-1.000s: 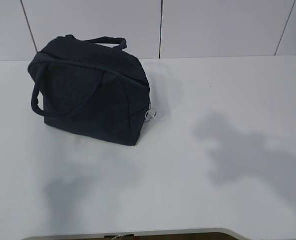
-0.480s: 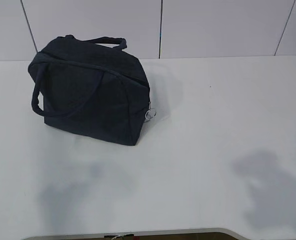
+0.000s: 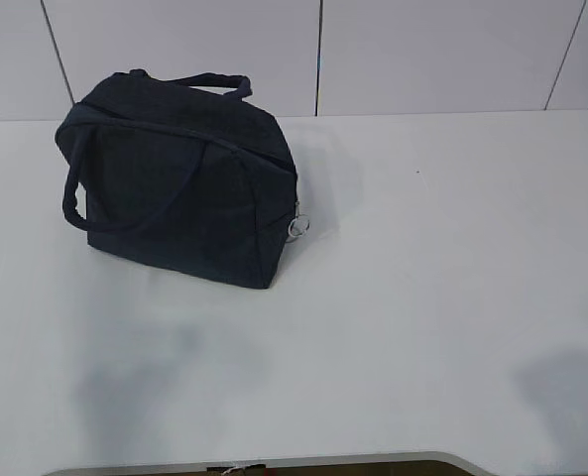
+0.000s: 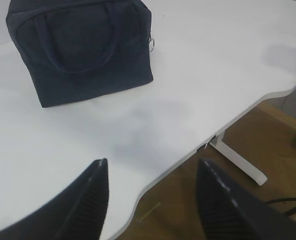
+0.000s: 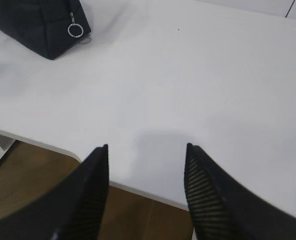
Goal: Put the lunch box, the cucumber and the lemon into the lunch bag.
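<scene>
The boxy navy lunch bag (image 4: 83, 50), zipped with its silver ring pull (image 5: 75, 30) hanging, sits ahead of the left gripper (image 4: 152, 200) and ahead-left of the right gripper (image 5: 145, 185), both empty with jaws apart.

White table (image 3: 422, 248), smooth top, wavy front edge, on a white leg over a wooden floor. One item rests on it: the dark navy lunch bag (image 3: 179, 183), upright at far left, silver ring pull (image 3: 297, 227) hanging at its right end. Soft grey shadows near the front edge.
</scene>
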You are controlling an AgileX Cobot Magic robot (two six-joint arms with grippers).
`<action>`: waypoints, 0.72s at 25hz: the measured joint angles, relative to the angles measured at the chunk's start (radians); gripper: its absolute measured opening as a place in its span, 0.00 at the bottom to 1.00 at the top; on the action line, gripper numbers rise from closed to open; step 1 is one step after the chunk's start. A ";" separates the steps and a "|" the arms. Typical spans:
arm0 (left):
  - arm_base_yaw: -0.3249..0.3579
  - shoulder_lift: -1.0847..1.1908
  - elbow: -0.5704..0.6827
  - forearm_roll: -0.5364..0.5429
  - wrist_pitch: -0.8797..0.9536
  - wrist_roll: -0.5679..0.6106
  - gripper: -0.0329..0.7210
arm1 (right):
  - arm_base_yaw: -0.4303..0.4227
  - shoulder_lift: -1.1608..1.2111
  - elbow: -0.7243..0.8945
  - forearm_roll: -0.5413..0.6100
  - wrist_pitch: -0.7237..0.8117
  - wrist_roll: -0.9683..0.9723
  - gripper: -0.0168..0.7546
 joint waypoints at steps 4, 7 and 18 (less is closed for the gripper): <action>0.000 0.000 0.000 0.000 0.000 0.000 0.58 | 0.000 -0.041 0.017 -0.019 0.013 0.005 0.54; 0.000 0.000 0.000 0.000 0.024 0.000 0.58 | 0.000 -0.041 0.040 -0.022 0.031 0.011 0.54; 0.000 -0.009 0.020 0.011 0.091 0.000 0.58 | 0.000 -0.041 0.064 -0.024 0.044 0.023 0.54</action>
